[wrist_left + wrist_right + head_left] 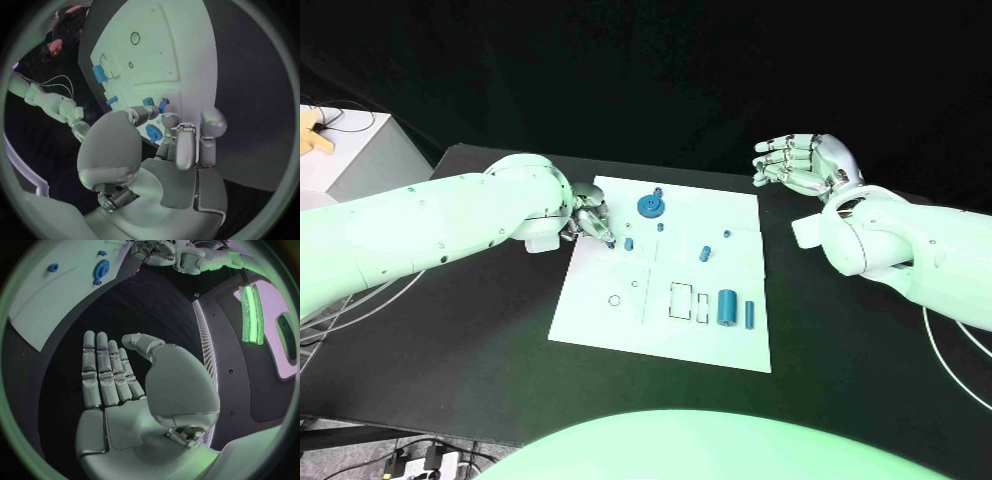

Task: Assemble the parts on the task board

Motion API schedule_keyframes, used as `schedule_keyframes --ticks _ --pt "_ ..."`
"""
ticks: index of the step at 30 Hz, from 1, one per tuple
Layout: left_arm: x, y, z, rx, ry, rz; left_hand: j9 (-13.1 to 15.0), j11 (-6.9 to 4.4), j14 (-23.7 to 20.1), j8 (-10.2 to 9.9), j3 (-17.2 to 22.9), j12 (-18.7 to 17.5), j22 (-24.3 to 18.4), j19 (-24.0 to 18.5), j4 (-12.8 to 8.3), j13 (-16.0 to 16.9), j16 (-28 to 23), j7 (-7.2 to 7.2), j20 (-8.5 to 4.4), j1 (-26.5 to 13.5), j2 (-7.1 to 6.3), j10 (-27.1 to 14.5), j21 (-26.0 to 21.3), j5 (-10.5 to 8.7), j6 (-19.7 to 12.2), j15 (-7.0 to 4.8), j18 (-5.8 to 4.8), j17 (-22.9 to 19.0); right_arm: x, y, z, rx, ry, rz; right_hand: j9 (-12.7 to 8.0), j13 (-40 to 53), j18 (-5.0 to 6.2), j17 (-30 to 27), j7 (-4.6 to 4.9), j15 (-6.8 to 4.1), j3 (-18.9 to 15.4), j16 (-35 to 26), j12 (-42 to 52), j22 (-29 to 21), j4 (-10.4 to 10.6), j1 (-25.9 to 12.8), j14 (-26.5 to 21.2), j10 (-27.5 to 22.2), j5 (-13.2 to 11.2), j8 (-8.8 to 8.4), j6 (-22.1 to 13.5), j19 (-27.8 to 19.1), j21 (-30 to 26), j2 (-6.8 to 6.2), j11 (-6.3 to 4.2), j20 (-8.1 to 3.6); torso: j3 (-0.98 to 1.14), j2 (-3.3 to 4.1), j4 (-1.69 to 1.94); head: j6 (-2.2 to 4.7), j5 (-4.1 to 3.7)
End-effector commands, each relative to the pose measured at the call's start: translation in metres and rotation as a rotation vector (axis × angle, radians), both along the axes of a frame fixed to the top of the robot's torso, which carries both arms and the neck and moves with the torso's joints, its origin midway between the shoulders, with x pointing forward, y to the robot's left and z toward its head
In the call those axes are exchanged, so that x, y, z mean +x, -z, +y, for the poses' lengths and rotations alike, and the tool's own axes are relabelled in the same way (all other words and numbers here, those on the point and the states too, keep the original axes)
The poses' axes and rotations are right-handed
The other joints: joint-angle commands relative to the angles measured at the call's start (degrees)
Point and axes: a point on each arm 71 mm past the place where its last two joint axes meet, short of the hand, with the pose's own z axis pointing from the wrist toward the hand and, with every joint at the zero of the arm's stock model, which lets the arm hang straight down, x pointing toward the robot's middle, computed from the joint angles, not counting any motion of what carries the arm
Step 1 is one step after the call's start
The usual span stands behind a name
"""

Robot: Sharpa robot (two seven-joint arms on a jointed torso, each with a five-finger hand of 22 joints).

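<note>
Head view: the left hand [589,222] works at the white board's [661,335] far-left edge on the black table [877,350]; go slowly, keeping the small peg upright.

Left wrist view: its fingers [178,145] curl beside smooth blue parts [154,133]; whether they pinch one I cannot tell.

Right wrist view: the right hand [119,390] hangs flat, fingers straight, holding nothing.

Board: upper left crowded, lower left open

Left hand [589,220] sits over the task board's [603,325] upper-left edge, close beside the blue disc part [649,207] and small pegs [630,243]. Right hand [798,160] hovers off the board's upper-right corner, fingers together, over bare tabletop [848,340]. Cylinders [728,307] cluster lower right; lower-left board area lies bare.
</note>
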Motion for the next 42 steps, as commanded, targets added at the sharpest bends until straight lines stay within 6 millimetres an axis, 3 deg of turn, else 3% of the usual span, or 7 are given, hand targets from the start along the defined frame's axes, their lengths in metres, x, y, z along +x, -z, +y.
schedule_keyframes --ticks 1,22,42 --pt "-0.0002 0.0003 -0.0029 0.004 0.025 0.001 0.1 -0.14 2.9 0.0 12.2 -0.3 0.0 0.1 -12.0 0.0 0.1 0.07 -0.16 -0.1 0.49 -0.4 0.1 0.35 0.3 -0.39 -0.33 4.6 -0.0008 -0.0006 0.0025 0.0 -0.023 -0.006 -0.1 -0.1 0.11 -0.1 2.04 0.39 0.4 -0.3 -0.2 -0.1 0.0 -0.3 -0.2 0.1 0.1 -0.2 0.6 -0.5 -0.4 -0.07 0.19 0.0 0.01 0.0 -0.01 0.01 -0.06" --pt "-0.0032 0.0054 -0.0056 0.039 0.068 0.066 0.0 -0.09 2.8 -0.1 12.3 -0.5 -0.5 -0.2 -12.0 -0.3 -0.1 0.12 -0.15 0.0 0.53 -0.5 -0.2 0.28 0.3 -0.36 -0.24 4.3 -0.0014 -0.0007 0.0024 0.001 -0.025 -0.006 -0.1 -0.1 0.11 -0.1 2.04 0.39 0.4 -0.3 -0.2 -0.1 0.0 -0.3 -0.2 0.1 0.1 -0.2 0.6 -0.5 -0.4 -0.07 0.19 0.0 0.03 -0.02 0.0 0.01 -0.38" --pt "0.0057 0.0049 -0.007 0.026 0.023 0.03 0.0 -0.01 2.8 -0.2 12.4 -0.5 -0.5 -0.3 -11.8 -0.3 -0.1 0.21 -0.12 0.1 0.7 -0.6 -0.2 0.21 0.2 -0.29 -0.26 4.3 -0.0018 -0.0008 0.0037 0.003 -0.029 -0.005 -0.2 0.0 0.1 -0.5 2.08 0.42 0.5 -0.6 -0.7 -0.4 -0.3 -0.4 0.0 0.2 0.0 -0.7 0.8 -0.5 -0.5 0.03 0.23 0.02 0.07 0.04 -0.09 0.01 -0.42"
